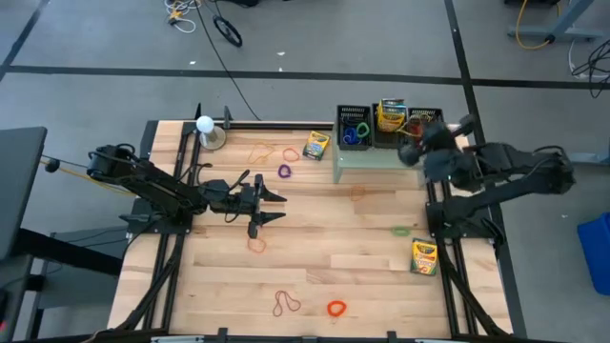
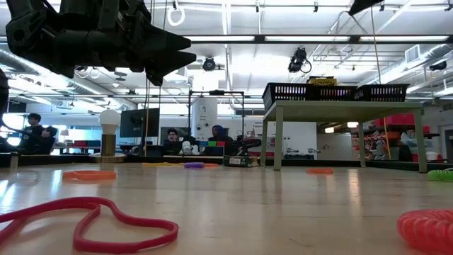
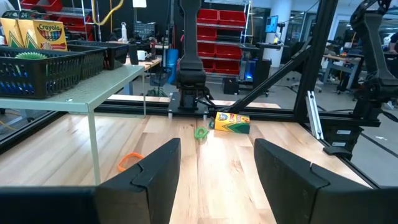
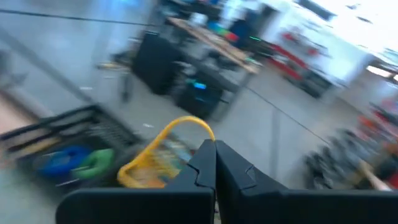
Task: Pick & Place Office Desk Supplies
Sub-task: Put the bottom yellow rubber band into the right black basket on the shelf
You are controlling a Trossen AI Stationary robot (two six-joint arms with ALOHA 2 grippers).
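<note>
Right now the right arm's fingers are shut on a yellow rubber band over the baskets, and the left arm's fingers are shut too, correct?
Not quite. The left gripper has its fingers open and empty, as the left wrist view shows. The right gripper is indeed shut on the yellow rubber band above the baskets.

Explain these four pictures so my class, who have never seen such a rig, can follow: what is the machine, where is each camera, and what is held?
Two dark robot arms work at a wooden table. One camera looks straight down, one sits at table height, and one rides on each wrist. The left gripper hangs open and empty above the middle of the table. The right gripper is shut on a yellow rubber band over the black baskets on the pale green stand. Scattered on the wood lie rubber-band loops, small coloured rings such as a purple ring, and two crayon boxes. A white ball on a base stands at the far edge.
</note>
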